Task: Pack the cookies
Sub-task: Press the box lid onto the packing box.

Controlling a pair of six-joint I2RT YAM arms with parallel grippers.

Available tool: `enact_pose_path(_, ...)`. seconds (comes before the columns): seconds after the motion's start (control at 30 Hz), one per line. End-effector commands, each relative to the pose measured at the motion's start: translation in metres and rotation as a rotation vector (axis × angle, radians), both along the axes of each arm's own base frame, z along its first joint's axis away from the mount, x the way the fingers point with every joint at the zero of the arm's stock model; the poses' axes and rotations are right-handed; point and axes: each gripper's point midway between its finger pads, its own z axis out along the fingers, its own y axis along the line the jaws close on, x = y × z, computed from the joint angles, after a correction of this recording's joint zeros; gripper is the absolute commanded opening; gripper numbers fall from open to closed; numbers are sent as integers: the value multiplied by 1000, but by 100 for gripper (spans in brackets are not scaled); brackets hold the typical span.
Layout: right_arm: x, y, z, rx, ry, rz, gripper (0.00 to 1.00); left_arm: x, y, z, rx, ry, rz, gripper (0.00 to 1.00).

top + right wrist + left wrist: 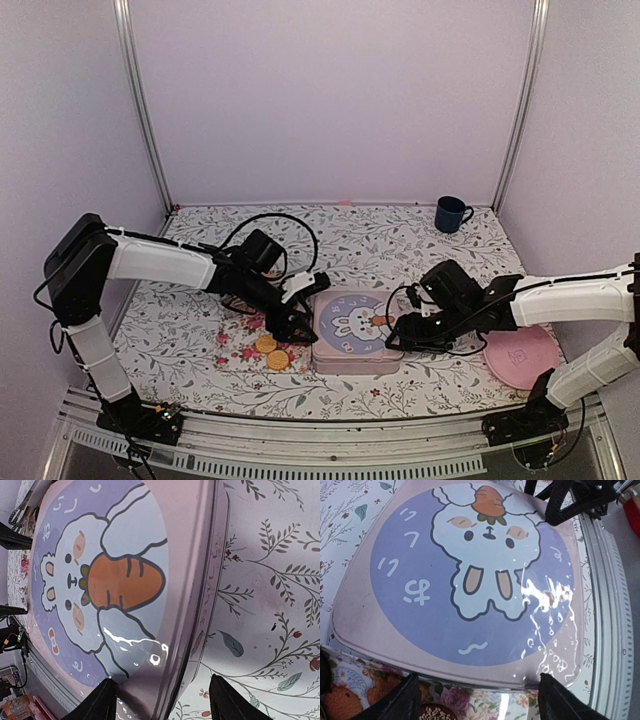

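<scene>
Cookies [267,343], small round golden biscuits, near front edge of table [400,240], left of pink square bunny tin [345,325], left hand [298,325] spread wide by tin, empty, right hand [398,332] spread over tin's rim, empty

Pink tin [357,345] with white rabbit [350,322], orange carrot [381,320]; golden cookies [266,343]; floral tablecloth [370,235]

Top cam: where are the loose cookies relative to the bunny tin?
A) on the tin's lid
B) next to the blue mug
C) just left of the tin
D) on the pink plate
C: the cookies lie just left of the bunny tin, near the left gripper.
</scene>
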Motion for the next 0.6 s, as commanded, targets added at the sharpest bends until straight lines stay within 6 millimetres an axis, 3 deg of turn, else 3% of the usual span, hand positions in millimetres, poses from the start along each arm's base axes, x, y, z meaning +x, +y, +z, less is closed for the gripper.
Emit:
enact_pose_path(0.0, -5, -24, -7, -144, 13, -22, 64, -11, 16, -24, 163, -41, -27, 82)
enact_pose_path(0.17, 25, -5, 63, -85, -127, -29, 61, 9, -2, 43, 82, -133, -28, 87)
enact_pose_path(0.27, 33, 9, 83, -27, -163, -19, 58, 16, -10, 63, 50, -161, -27, 87)
enact_pose_path(0.37, 34, 21, 76, 3, -145, -3, 54, 17, -20, 58, 56, -151, -37, 86)
enact_pose_path(0.57, 3, 33, 29, 7, -29, 41, 49, -3, -25, 18, 102, -162, -75, 83)
